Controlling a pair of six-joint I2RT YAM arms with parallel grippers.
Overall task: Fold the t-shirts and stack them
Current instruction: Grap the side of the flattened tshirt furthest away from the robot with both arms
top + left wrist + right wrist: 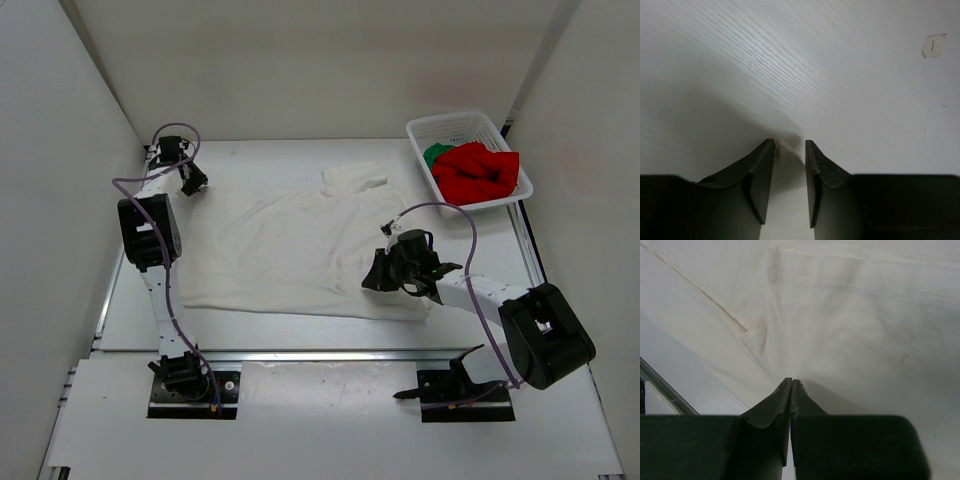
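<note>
Nearest the arm bases, a narrow bare strip of tabletop [330,335] runs between the front rail and the near hem of the white t-shirt [290,250]. The right hand [791,384] sits at the shirt's near right part. Its jaws are pressed fully together with the tips at the cloth, and creases run toward them. Whether a fold is caught there cannot be told. The shirt lies spread flat over the middle of the tabletop, with one sleeve bunched at its far edge. At the far left, beside the shirt's left edge and close to the side wall, the left hand [790,150] points down at the shirt's far left corner, jaws parted and clamping nothing. Open surface lies beyond the shirt. In the far right corner, a white mesh basket [470,118] holds the red t-shirt [480,172] and the green t-shirt [436,154], both crumpled.
</note>
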